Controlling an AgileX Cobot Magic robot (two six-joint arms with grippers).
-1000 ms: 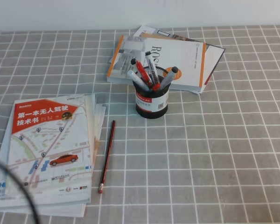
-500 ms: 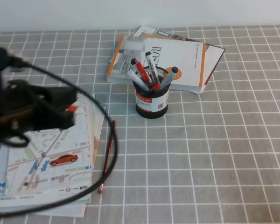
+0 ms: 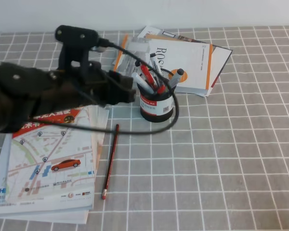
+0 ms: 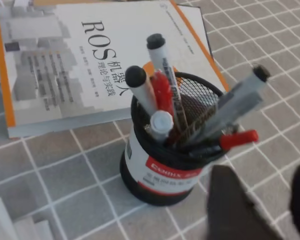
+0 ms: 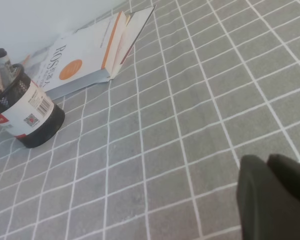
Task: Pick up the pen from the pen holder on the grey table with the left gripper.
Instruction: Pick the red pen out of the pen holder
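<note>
From overhead, the left claw (image 3: 127, 94) sits just beside the pen holder (image 3: 156, 108), on its left, with a loose black cable (image 3: 154, 129) looping round the cup's front. The arm's dark bulk covers the fingers, so from here I cannot tell how far they stand apart. The holder stands on the grey counter (image 3: 221, 159) in front of a stack of books (image 3: 183, 57); a red pencil (image 3: 110, 161) lies on the cloth beside a map booklet (image 3: 48, 154).

The left wrist view looks down into the cup. The pen (image 4: 161, 125), white-ended, stands inside among grey markers (image 4: 240, 100) and a red one (image 4: 162, 90). Two dark fingers (image 4: 235, 210) show at the bottom right, parted with a gap between them and holding nothing.

The right wrist view shows the right claw (image 5: 272, 197) low over bare cloth, well apart from the holder, fingers pressed together.

To my eye the approach is made; descending, gripping and lifting the pen all remain.
</note>
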